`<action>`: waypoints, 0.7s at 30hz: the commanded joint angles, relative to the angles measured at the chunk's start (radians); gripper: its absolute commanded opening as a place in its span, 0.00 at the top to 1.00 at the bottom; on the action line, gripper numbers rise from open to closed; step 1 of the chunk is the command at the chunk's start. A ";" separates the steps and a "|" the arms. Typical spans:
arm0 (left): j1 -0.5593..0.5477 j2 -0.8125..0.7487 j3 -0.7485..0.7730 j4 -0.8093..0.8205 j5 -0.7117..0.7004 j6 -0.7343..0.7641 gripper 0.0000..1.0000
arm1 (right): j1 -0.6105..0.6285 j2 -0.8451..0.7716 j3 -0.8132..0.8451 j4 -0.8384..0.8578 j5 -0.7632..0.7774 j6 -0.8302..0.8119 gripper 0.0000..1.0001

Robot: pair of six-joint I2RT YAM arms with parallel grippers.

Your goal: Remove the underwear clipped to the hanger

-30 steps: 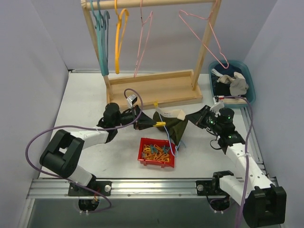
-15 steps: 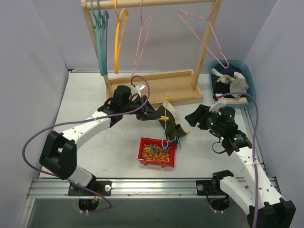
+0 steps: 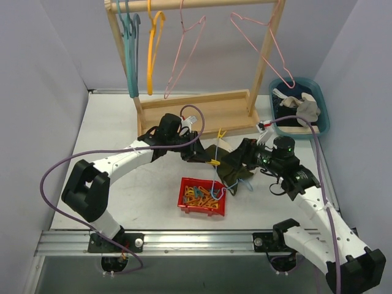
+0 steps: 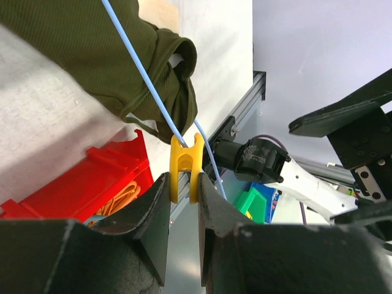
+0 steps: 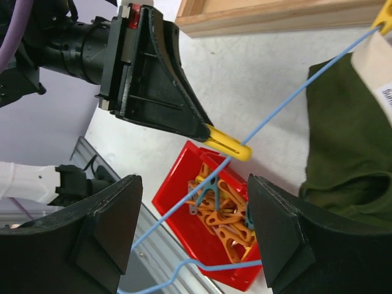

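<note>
Pinching a yellow clip [image 4: 185,165] between the closed left fingers [image 4: 150,226], on a blue wire hanger [image 4: 147,79] just behind the red tray [image 3: 201,211]. Holding the right fingers [image 5: 110,226] spread wide on nothing, above that tray. Dark olive underwear [image 3: 229,166] hanging from the hanger at the tray's far right corner, against the wire.

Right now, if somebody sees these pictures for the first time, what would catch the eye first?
The dark olive cloth briefs draw the eye first, on a thin blue wire hanger at the middle of the grey table. The left gripper pinches a small yellow plastic clip on that wire, while the right gripper stands open nearby. In front of them lies a red plastic tray of orange clips.
</note>
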 commanded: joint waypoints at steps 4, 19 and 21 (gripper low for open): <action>-0.008 -0.017 0.010 0.050 -0.012 -0.008 0.97 | 0.098 0.038 -0.024 0.073 0.018 0.108 0.30; -0.006 -0.023 -0.005 0.087 -0.021 -0.029 0.97 | 0.298 0.119 -0.041 0.002 0.175 0.176 0.50; -0.006 -0.028 -0.008 0.092 -0.019 -0.035 0.97 | 0.310 0.142 -0.050 0.042 0.175 0.184 0.59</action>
